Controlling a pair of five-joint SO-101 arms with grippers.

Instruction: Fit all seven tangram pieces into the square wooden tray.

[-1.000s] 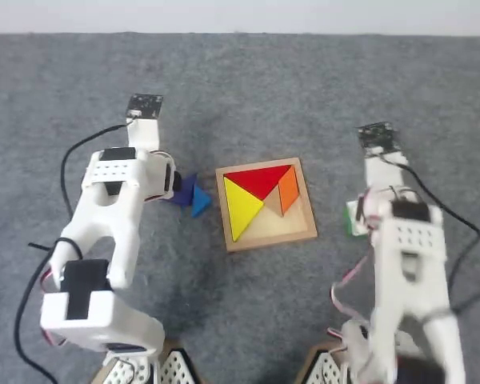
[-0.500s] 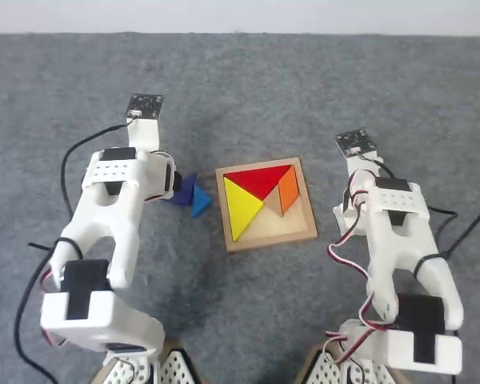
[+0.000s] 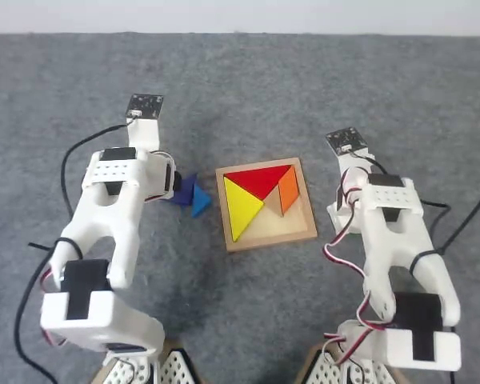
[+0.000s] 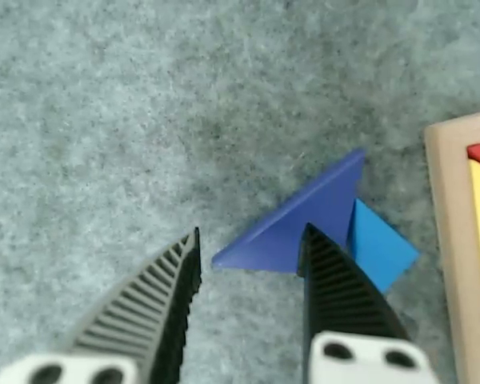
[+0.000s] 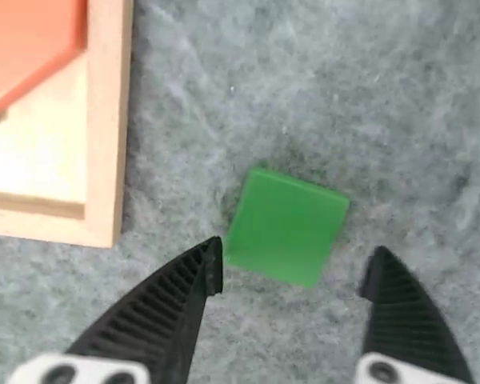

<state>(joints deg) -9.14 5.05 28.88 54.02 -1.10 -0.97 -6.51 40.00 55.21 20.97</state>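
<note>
Scanning high view: square wooden tray mid-desk, part filled.
Left wrist: left end effector part open at dark blue triangle; closing could drag touching light blue piece.
Right wrist: right end effector wide at green square; flat piece could slip.

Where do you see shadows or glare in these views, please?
High view: even light, no glare on the wooden tray, faint shadows on the carpet. Left wrist view: dim shadow beside the dark blue triangle. Right wrist view: soft shadow edging the green square.
</note>
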